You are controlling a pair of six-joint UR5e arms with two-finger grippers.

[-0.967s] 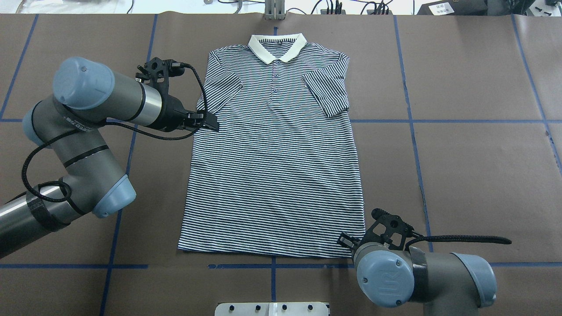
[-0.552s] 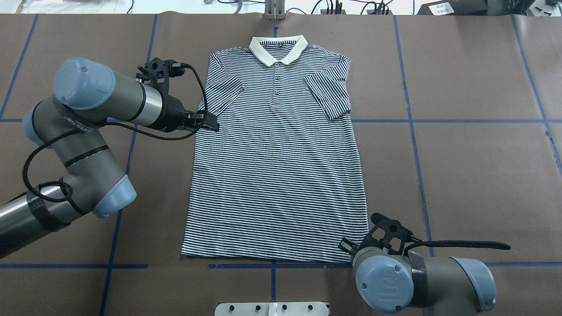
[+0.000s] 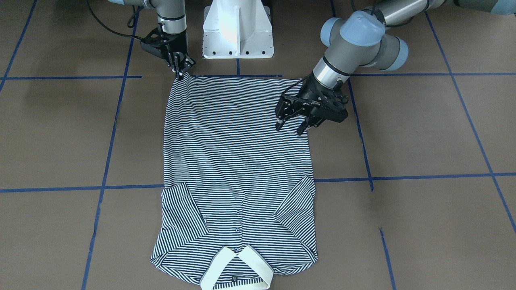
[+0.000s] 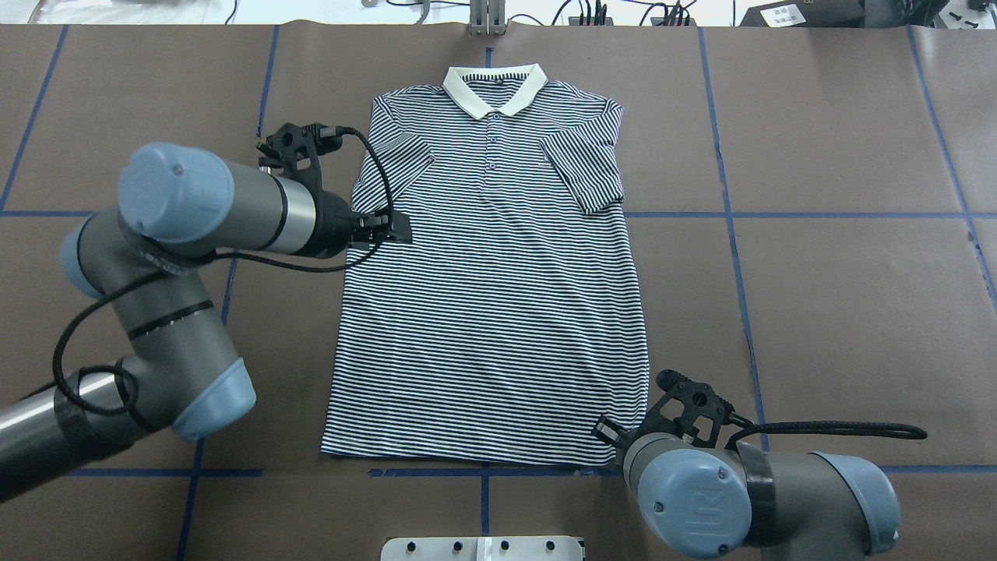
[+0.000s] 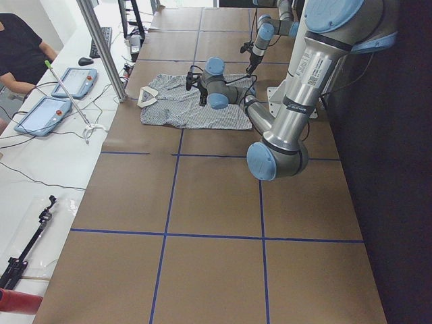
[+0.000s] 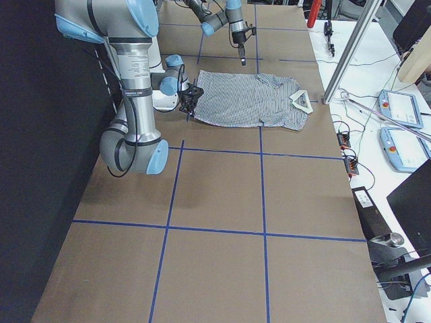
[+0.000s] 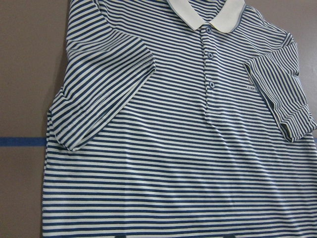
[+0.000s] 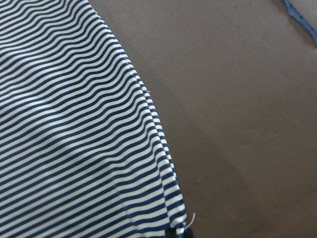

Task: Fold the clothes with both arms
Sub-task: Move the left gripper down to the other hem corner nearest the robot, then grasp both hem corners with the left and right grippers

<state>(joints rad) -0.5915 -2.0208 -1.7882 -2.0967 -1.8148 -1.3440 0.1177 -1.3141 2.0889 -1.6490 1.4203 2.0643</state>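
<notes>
Logger: Change on the left side first. We log that the left gripper (image 3: 290, 125) has slid inward from the shirt's left edge. It now hangs over the striped body on the near side of the left sleeve (image 4: 392, 165), and its elbow has swung closer too. The fingers are spread wide with nothing between them. We judge it to be clear of the cloth.

Checker: Agreed. In the middle, the polo shirt (image 4: 498, 296) lies flat and face up at the centre of the table (image 4: 826, 312). Its collar (image 4: 494, 84) is far, its hem (image 4: 483, 460) near, and both sleeves are turned in over the chest. We see it crept slightly toward the near side a second ago and has held its place since.

Logger: On the right, the right gripper (image 3: 180, 73) sits at the hem's near right corner. Its fingers are pressed together on that corner, as far as the front view and its wrist camera show. It has barely moved.

Checker: Our reading is that the small tug squared the cloth. The right corner is secured, while the left has only repositioned and not yet pinched. We think the left must take a left-edge hold before any fold. The risk is that a lone pull from the right would skew the hem.
</notes>
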